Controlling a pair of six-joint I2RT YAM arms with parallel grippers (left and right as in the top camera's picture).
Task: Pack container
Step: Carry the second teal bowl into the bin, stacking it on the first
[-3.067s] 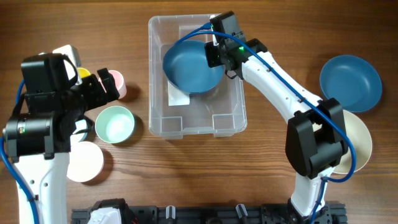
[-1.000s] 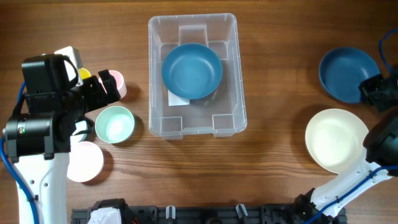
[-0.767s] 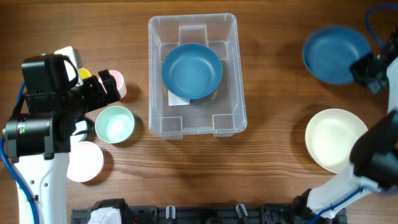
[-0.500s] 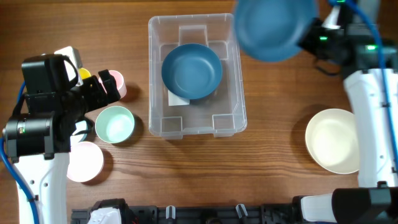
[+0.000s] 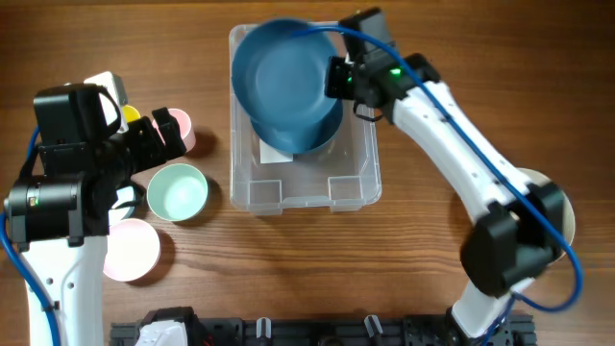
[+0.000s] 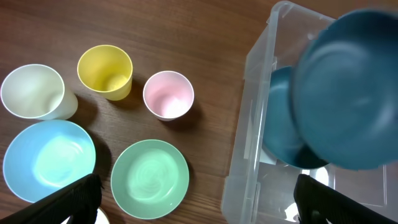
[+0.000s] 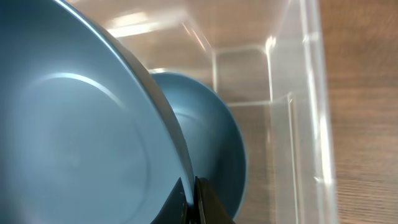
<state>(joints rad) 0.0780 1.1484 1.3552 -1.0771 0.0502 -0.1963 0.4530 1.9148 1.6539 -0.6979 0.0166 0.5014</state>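
Two blue bowls nearly stack: my right hand pinches the upper bowl by its right rim, holding it tilted just above the lower bowl inside the container.

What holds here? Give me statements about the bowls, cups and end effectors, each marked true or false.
1. The right end effector grips a blue bowl by its rim above the container. True.
2. The container is empty. False: a second blue bowl lies inside it.
3. The yellow cup is in the container. False: the yellow cup stands on the table beside the pink cup.
4. The left end effector is open, holding nothing. True.
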